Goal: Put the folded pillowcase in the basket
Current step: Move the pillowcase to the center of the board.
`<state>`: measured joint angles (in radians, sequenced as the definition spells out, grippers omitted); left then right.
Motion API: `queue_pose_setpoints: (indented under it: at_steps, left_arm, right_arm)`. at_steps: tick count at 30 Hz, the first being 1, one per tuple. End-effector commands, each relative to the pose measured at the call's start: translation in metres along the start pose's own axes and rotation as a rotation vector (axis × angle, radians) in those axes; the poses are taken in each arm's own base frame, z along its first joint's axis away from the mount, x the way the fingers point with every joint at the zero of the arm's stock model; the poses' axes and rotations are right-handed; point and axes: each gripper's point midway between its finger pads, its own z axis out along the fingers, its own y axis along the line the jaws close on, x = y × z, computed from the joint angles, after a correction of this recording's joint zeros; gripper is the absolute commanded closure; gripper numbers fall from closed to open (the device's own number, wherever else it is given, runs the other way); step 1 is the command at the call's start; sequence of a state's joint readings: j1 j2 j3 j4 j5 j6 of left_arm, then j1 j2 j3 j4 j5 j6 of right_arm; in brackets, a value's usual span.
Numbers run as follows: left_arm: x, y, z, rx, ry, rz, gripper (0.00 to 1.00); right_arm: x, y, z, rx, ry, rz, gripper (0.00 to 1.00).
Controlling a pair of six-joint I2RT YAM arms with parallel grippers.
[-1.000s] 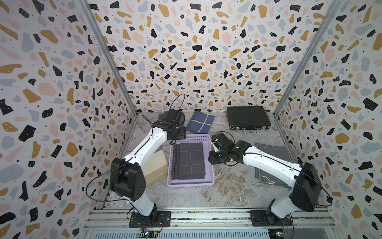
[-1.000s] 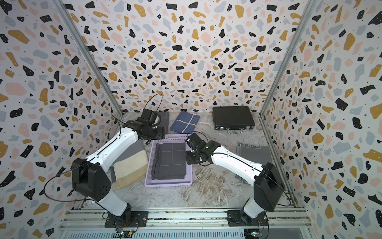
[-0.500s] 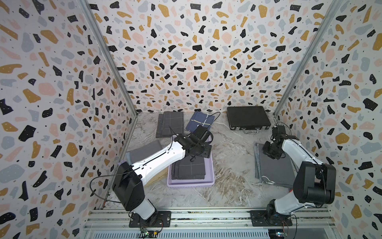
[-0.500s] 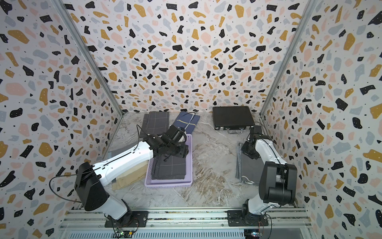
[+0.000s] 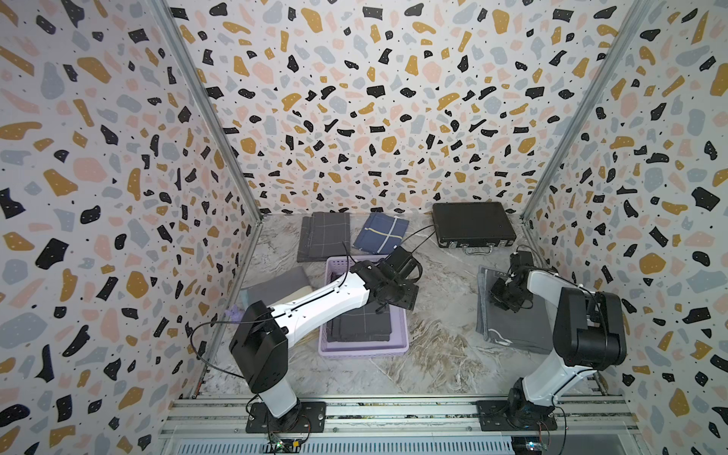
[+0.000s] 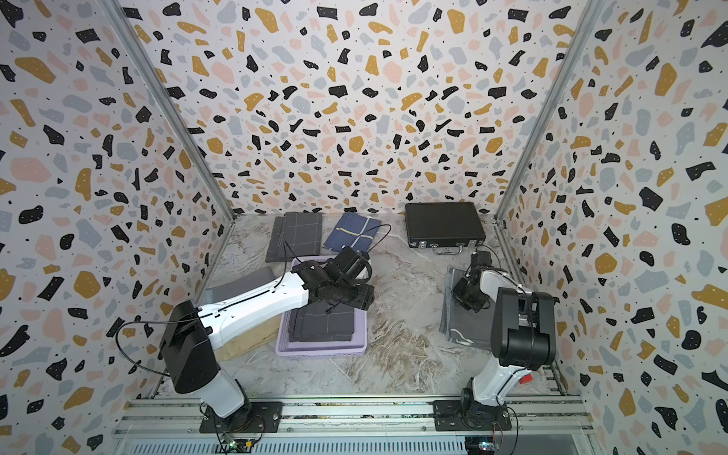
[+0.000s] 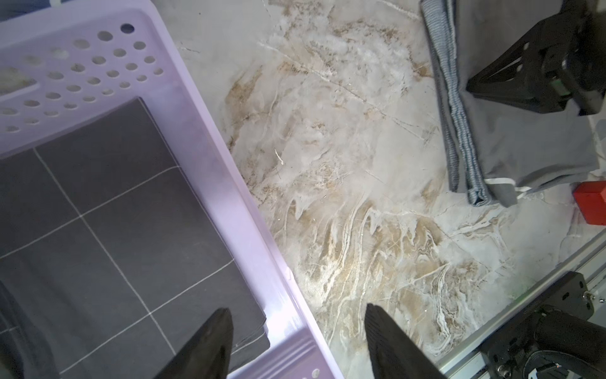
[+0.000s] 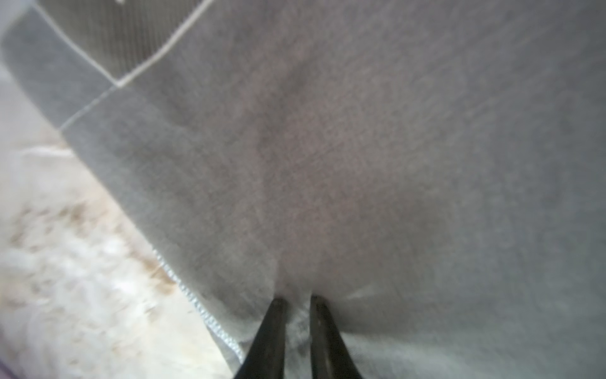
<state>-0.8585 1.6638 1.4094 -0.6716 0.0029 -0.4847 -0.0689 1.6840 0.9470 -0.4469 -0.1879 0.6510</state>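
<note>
- The only writing is a faint pale line of lettering at the far edge of the grey pillowcase (image 5: 512, 331). It is too small to read.
- The black case (image 5: 472, 226) at the back of the counter (image 5: 441, 354) shows no legible brand.
- The dark checked pillowcase (image 5: 360, 327) lies folded flat inside the lavender basket (image 5: 362, 351), and the left wrist view shows its corner close to the basket's perforated end wall.
- The grey pillowcase lies on the counter, to the right of the basket and well apart from it.
- The left end effector (image 7: 296, 328) stands wide with nothing between its fingers (image 7: 203, 347). It hangs over the basket's right rim, one finger above the checked cloth and the other above bare counter.
- The right end effector (image 8: 296, 305) is narrow. Its fingertips press into the grey pillowcase near its left edge, still slightly apart and not closed on the cloth; that view is blurred.
- A second ago, both end effectors were at the basket, the left at its far end and the right by its right side.
- Half a second ago, the right end effector was already near the far edge of the grey pillowcase; it now sits further onto the cloth.
- The checked pillowcase and the basket have not shifted.
- A navy folded cloth (image 5: 380, 232) and another checked cloth (image 5: 325, 236) lie behind the basket.
</note>
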Motion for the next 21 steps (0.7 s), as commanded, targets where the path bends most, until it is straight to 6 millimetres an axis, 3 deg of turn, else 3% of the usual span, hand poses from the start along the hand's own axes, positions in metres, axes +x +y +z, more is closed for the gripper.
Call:
queue_pose_setpoints:
  at_steps: [1, 6, 13, 17, 21]
  left_arm:
    - [-0.023, -0.012, -0.018, 0.041, -0.078, 0.000, 0.32]
    - [-0.027, -0.015, -0.013, 0.043, -0.071, 0.000, 0.32]
    - [-0.034, -0.024, -0.003, 0.063, -0.058, 0.004, 0.31]
    - [-0.041, -0.036, 0.001, 0.091, -0.056, 0.013, 0.31]
    - [-0.045, -0.055, 0.005, 0.128, -0.049, 0.038, 0.31]
  right_arm:
    - [0.070, 0.021, 0.020, -0.055, 0.197, -0.014, 0.80]
    - [0.093, 0.056, 0.013, -0.123, 0.212, -0.029, 0.79]
    - [0.085, 0.085, -0.016, -0.171, 0.151, -0.048, 0.74]
    - [0.065, 0.069, -0.047, -0.052, 0.047, -0.156, 0.70]
    - [0.043, 0.016, -0.059, 0.091, 0.001, -0.127, 0.69]
